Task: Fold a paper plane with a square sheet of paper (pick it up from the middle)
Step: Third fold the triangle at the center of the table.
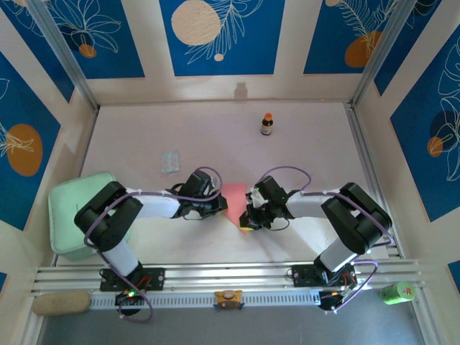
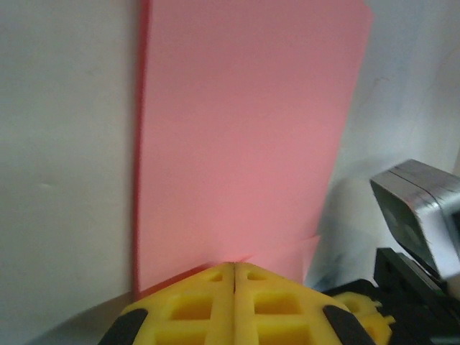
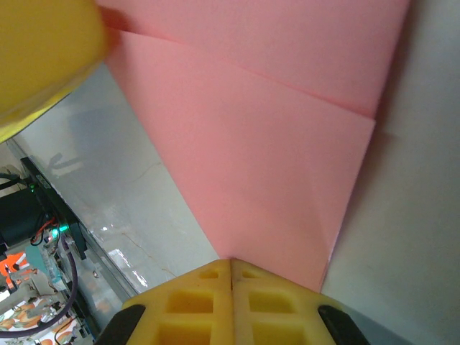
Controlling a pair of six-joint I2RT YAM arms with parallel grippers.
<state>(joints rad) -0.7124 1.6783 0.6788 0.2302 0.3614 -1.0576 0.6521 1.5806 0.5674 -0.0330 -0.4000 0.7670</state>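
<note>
No text, number, brand or sign can be read. The small bottle [image 1: 267,124] on the table [image 1: 309,151], well beyond the right pincer [image 1: 249,218], carries a label too small to read; markings on the green container [image 1: 397,291] to that pincer's near right are likewise illegible.

Plain salmon-pink paper [image 2: 244,136], white table [image 1: 215,136]

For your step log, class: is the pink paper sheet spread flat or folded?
Folded. On the pink sheet, the right wrist view shows a straight layer edge crossing it, with one flap overlapping another.
</note>
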